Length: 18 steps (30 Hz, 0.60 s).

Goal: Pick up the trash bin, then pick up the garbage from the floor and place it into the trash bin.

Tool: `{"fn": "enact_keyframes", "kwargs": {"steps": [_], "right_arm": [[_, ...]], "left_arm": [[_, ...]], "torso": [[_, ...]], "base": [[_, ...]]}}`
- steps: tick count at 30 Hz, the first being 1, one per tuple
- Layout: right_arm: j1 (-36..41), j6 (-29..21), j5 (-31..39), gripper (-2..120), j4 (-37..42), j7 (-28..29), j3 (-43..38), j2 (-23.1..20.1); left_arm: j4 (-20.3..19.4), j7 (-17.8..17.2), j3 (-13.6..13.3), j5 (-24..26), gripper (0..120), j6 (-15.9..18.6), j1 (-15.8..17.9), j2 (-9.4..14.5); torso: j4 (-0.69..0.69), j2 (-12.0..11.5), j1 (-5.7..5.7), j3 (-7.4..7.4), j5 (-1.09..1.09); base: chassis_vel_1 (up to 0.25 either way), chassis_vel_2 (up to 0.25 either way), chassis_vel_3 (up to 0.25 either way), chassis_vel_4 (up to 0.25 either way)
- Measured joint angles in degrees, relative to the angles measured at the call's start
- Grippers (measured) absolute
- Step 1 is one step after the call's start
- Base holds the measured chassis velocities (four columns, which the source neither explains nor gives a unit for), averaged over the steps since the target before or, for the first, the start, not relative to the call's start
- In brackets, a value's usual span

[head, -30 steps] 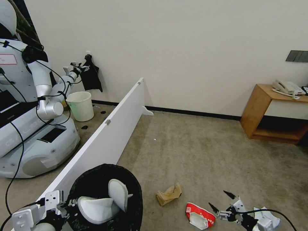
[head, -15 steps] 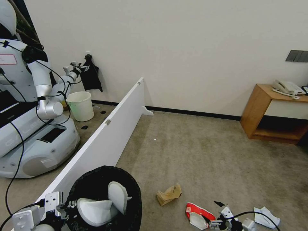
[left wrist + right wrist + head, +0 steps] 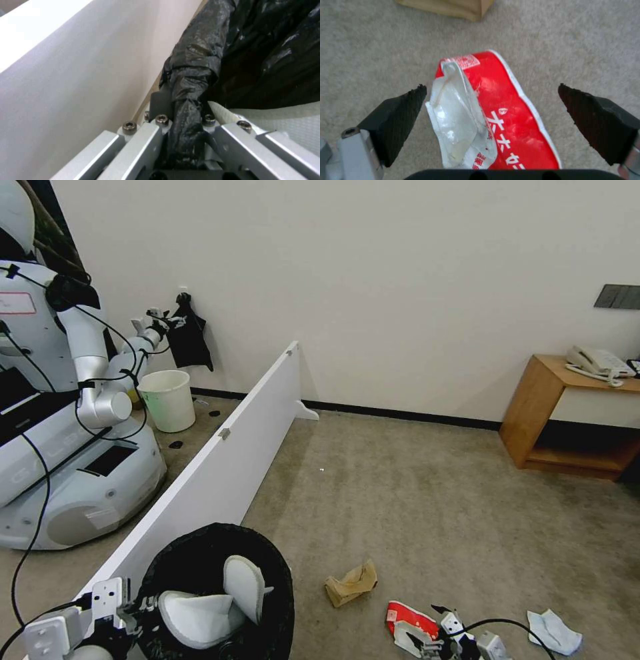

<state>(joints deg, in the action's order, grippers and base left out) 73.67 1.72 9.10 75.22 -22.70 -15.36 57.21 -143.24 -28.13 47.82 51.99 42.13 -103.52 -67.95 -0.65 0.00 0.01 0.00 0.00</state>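
Observation:
The trash bin [image 3: 200, 535], lined with a black bag, hangs at the lower left with two white slippers [image 3: 200, 615] inside. My left gripper [image 3: 142, 605] is shut on its bag-covered rim [image 3: 186, 107], right beside the white board. On the carpet lies the garbage: a red-white packet [image 3: 402, 615], a brown paper scrap [image 3: 351, 583] and a pale blue-white crumpled piece [image 3: 553, 631]. My right gripper [image 3: 427, 625] hovers low over the packet [image 3: 510, 107]. It is open, one black fingertip [image 3: 403, 112] on each side of the packet, touching nothing. The brown scrap [image 3: 453, 6] lies just beyond.
A long white partition board [image 3: 220, 473] runs from the bin toward the wall. Behind it stand another robot [image 3: 67, 447] and a cream bucket [image 3: 168, 400]. A wooden side table [image 3: 567, 420] with a phone is at the far right. Open carpet lies between.
My right gripper has moved left and lower, from beside the pale crumpled piece to over the red-white packet. The bin and left gripper have barely shifted.

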Motion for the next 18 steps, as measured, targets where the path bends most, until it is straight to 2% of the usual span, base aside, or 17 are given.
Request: {"fn": "enact_keyframes", "kwargs": {"steps": [15, 17, 18], "right_arm": [[-4.23, 0.24, -1.09, 100, -6.74, -1.08, 2.22, 2.07], [-4.59, 0.27, -1.29, 99, -7.38, -1.50, 2.27, 2.25], [-4.97, 0.28, -1.41, 93, -8.09, -2.03, 2.42, 2.42]], "left_arm": [[0.00, 0.04, 0.06, 0.03, 1, 0.00, -0.14, -0.01], [-0.01, 0.04, 0.07, 0.03, 1, 0.00, -0.18, -0.01], [0.00, 0.05, 0.10, 0.05, 1, 0.00, -0.20, -0.01]], "torso": [[0.00, 0.00, 0.00, 0.00, 0.00], [0.00, 0.00, 0.00, 0.00, 0.00], [0.00, 0.00, 0.00, 0.00, 0.00]], "base": [[0.000, 0.000, 0.000, 0.000], [0.000, 0.000, 0.000, 0.000], [0.000, 0.000, 0.000, 0.000]]}}
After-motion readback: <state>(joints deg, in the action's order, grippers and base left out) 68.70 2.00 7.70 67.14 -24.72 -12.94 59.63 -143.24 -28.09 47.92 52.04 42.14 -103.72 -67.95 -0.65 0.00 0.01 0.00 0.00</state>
